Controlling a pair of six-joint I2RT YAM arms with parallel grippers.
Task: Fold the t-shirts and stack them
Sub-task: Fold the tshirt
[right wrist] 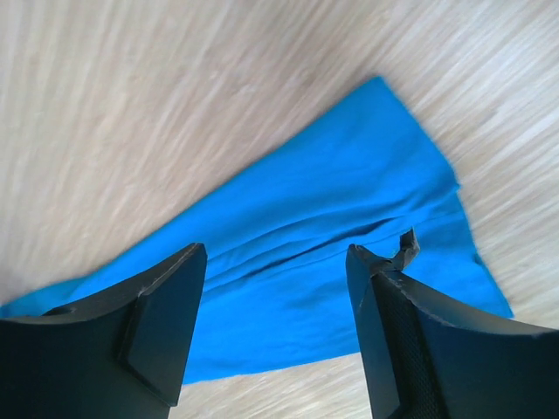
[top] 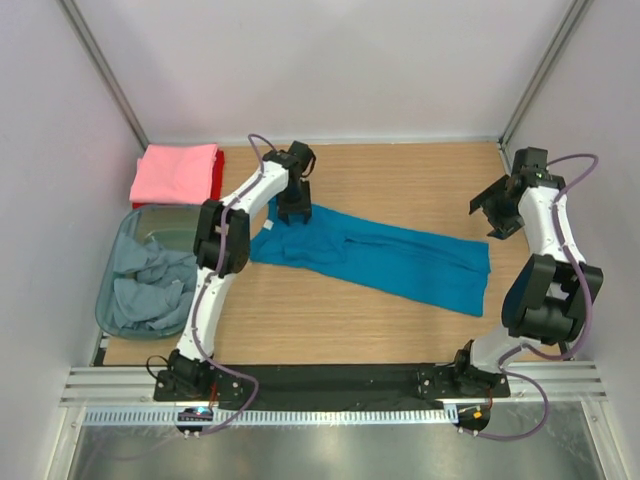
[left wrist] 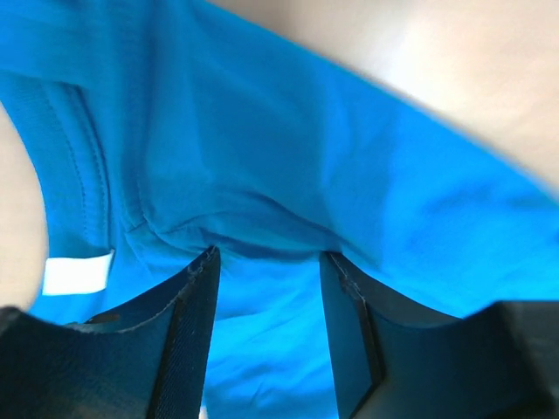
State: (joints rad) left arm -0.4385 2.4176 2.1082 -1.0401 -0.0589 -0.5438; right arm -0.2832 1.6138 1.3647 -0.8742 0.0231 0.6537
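teal shirt (top: 400, 258): folded lengthwise into a long strip | left gripper (top: 293, 212): at its collar end, jaws spread, tips on puckered cloth | right gripper (top: 497, 212): over its hem end, jaws spread, holding nothing | pink shirt (top: 175, 172): folded, far-left of it, on red shirt (top: 217, 176) | grey shirts (top: 150, 285): left of it, in bin (top: 104, 300)

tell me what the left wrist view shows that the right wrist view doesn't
Only the left wrist view: the neckline of the teal shirt with its white label, and cloth rucked up at the tips of the left end effector, whose jaws stand apart on it.
Only the right wrist view: the shirt's other end lying flat, its corner and edges on the wooden table, with the right end effector open above it, holding nothing.
Both: the same shirt, some bare wood, and that arm's own end effector at the bottom.
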